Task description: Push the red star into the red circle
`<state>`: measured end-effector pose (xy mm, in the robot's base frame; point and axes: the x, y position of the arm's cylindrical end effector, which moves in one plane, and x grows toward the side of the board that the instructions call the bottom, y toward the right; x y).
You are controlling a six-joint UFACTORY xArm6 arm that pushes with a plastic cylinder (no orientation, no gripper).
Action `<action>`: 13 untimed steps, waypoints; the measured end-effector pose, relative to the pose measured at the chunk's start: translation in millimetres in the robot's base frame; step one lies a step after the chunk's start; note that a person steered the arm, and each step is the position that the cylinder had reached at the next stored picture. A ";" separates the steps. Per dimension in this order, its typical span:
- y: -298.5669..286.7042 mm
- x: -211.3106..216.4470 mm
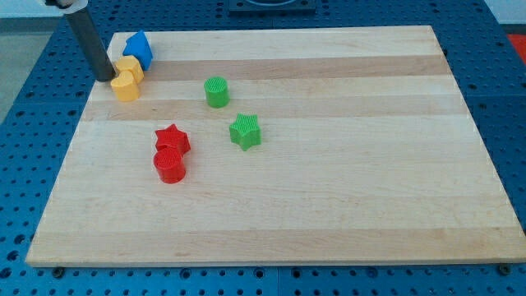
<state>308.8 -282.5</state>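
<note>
A pale wooden table (329, 205) lies on a blue pegboard (509, 99) that shows along every edge. Near the table's top-left corner sits a blue block (139, 48), its shape hard to make out, and just below it, touching or nearly so, are two yellow blocks, the upper yellow block (130, 67) and the lower yellow block (125, 85), pressed against each other. Toward the middle stands a green cylinder (217, 91), and down to the view's right of it, apart from it, a green star (245, 131).
</note>
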 end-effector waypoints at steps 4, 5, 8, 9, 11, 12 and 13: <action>50.1 91.0; 98.1 92.8; 119.5 117.2; 123.8 127.5; 124.7 134.0; 138.5 113.2; 160.4 91.3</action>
